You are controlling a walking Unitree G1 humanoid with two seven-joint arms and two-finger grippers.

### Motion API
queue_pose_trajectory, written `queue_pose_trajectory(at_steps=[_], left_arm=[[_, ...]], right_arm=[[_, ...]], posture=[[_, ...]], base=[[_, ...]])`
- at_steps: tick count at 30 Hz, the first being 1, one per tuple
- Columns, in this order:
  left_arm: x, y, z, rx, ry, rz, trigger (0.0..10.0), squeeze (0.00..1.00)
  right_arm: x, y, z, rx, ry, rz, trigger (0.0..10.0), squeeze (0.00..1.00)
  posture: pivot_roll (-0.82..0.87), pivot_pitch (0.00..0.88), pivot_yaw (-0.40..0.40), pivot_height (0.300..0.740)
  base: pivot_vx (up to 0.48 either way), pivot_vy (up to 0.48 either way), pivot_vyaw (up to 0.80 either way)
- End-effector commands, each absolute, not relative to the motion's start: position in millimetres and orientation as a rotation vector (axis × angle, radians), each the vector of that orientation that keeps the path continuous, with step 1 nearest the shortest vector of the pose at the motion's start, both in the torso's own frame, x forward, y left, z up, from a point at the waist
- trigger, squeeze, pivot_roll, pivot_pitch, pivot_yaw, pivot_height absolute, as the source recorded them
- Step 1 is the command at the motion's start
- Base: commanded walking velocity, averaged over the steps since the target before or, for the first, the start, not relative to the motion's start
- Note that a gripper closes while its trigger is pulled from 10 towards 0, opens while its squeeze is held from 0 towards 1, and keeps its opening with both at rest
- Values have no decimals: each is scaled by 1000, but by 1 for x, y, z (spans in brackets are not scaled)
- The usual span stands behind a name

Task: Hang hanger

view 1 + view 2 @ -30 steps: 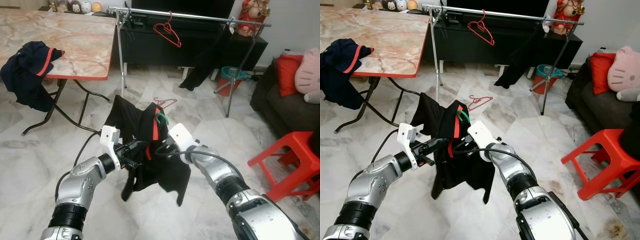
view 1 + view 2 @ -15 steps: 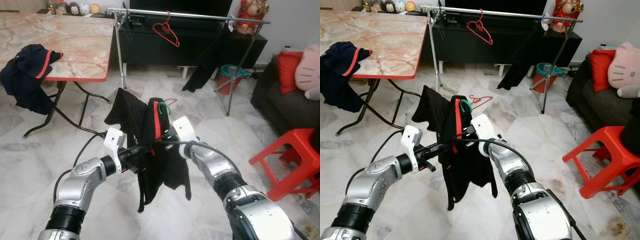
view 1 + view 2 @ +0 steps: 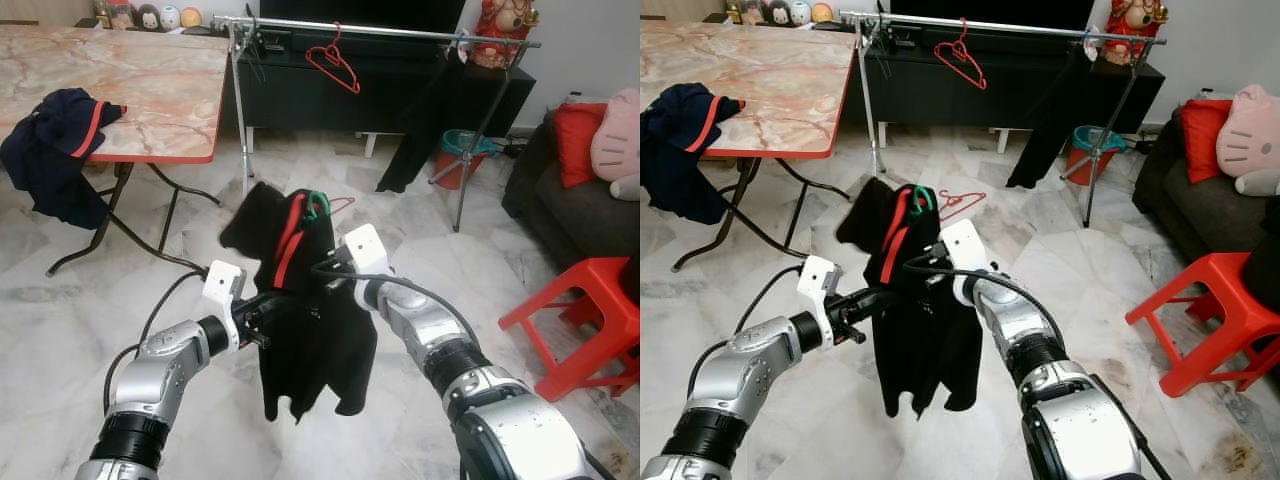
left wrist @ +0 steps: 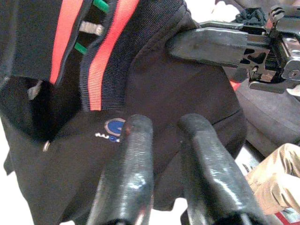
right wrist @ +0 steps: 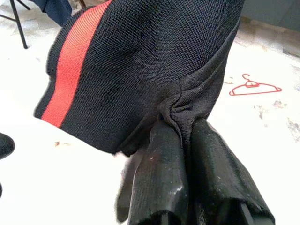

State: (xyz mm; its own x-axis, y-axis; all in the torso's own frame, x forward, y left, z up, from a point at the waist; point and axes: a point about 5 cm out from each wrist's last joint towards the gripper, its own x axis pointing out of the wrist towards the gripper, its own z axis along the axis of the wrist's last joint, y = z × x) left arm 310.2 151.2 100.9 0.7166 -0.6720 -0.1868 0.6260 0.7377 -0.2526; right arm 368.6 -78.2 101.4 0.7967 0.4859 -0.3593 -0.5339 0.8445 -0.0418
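Black shirt (image 3: 315, 330): hangs on a green hanger (image 3: 318, 204), up in the air between both hands, over the floor.
Left hand (image 3: 268, 308): touches the shirt's left side; cannot tell if it grips.
Right hand (image 5: 187, 136): fingers pinch the shirt cloth tight.
Rail (image 3: 400, 33): far behind, with a red hanger (image 3: 335, 62).
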Motion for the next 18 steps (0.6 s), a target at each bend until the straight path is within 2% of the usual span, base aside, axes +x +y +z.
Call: queue_pose_trajectory(at_steps=[1,6,18], left_arm=[[309,149,102,-154,277,-738,10000,1000],[308,151,103,-155,269,-745,10000,1000],[307,171,117,-175,215,-718,10000,1000]], right_arm=[[376,-83,115,-130,289,532,0,0],[376,-86,116,-144,275,545,0,0],[376,-114,124,-266,190,641,0,0]], posture=[[-73,0,-95,740],[-72,0,-96,740],[-64,0,-102,740]], base=[[0,0,0],[0,0,0],[0,0,0]])
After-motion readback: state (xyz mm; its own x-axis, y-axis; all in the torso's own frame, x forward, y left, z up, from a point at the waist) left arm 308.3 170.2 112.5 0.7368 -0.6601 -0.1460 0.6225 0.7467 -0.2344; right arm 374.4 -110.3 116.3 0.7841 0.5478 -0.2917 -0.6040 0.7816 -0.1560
